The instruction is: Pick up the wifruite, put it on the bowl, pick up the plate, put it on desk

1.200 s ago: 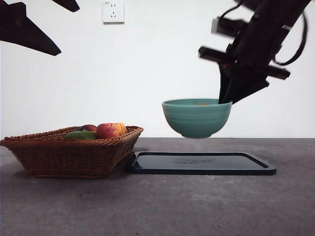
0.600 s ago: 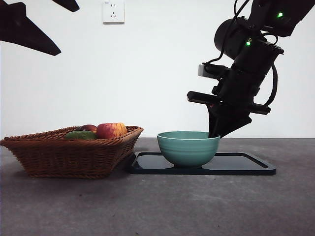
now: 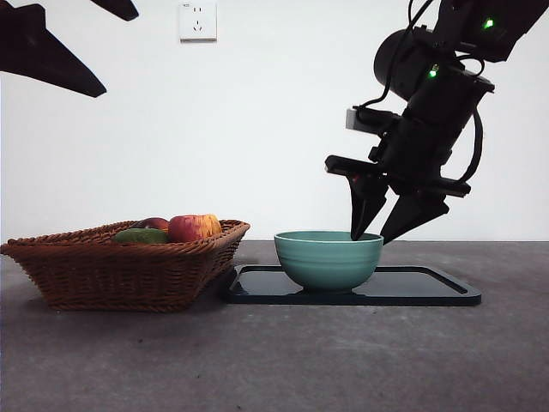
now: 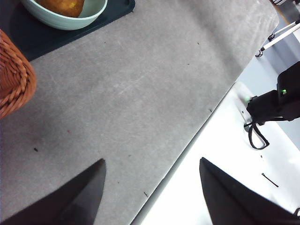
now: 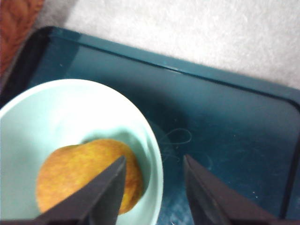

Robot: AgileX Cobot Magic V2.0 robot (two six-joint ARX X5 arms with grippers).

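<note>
Right gripper (image 3: 380, 237) open, empty, straddling bowl (image 3: 328, 259) rim on tray (image 3: 429, 290). Wrist views alone show fruit (image 5: 86, 176) inside. Left gripper (image 4: 150, 187) open, empty, over table (image 4: 131, 93).

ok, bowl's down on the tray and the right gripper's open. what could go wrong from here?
The right gripper straddles the ribbed teal-green bowl's rim, one jaw inside: a sideways retreat could tip it.

That inner jaw is close to the oval brownish-orange fruit and may nudge it.

The bowl sits on the black rectangular tray, not the grey desk.
</note>
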